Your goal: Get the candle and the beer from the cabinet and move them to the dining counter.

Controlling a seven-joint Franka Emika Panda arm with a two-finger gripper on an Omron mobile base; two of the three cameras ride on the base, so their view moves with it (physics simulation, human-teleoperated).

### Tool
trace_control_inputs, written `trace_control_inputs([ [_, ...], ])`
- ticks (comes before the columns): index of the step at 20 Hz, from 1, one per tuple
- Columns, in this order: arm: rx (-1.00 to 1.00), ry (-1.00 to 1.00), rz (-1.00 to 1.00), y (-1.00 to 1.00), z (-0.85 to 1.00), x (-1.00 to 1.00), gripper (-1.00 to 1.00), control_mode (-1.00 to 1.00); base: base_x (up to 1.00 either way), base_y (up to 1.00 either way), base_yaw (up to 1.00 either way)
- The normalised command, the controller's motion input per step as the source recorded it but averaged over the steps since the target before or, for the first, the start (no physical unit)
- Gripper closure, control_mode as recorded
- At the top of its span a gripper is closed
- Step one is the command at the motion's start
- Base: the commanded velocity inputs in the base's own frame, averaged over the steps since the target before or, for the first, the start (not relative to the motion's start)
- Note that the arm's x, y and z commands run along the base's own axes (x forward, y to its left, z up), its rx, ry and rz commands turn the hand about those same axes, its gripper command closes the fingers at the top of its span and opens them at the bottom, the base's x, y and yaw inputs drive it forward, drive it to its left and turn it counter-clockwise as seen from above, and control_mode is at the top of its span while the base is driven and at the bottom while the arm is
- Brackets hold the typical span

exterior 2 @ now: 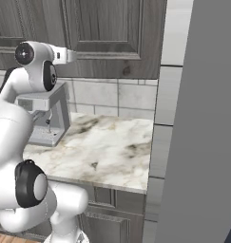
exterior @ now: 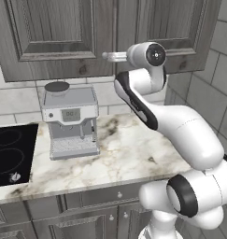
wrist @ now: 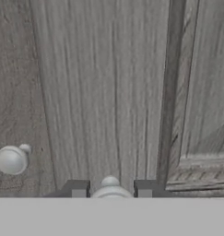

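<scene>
The robot is on the first step: opening the cabinet (exterior: 59, 32). Its doors are shut, so the candle and the beer must be inside, hidden.

In the hand view, the hand (wrist: 111, 188) is open around a small round knob (wrist: 110, 188) at 6 o'clock. A second knob (wrist: 12, 159) sits at 8 o'clock, on the other door. Next, I think the hand should pull the knob back so the door swings open.

The base views show more of the room: the coffee machine (exterior: 70, 119) on the marble surface (exterior: 129, 154), under the cabinet. The left one also shows a black stove (exterior: 12, 151) at 9 o'clock.
</scene>
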Motion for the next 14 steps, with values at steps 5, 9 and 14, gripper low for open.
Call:
trace_control_inputs([
  [5,0.0,0.05,0.0,-0.03,0.0,-0.37,1.0,-1.0,0.0,0.0,0.0],
  [9,0.0,0.06,0.0,-0.04,-0.02,-0.42,1.0,-1.0,0.0,0.0,0.0],
  [14,0.0,0.05,0.0,-0.03,-0.04,-0.39,1.0,-1.0,0.0,0.0,0.0],
])
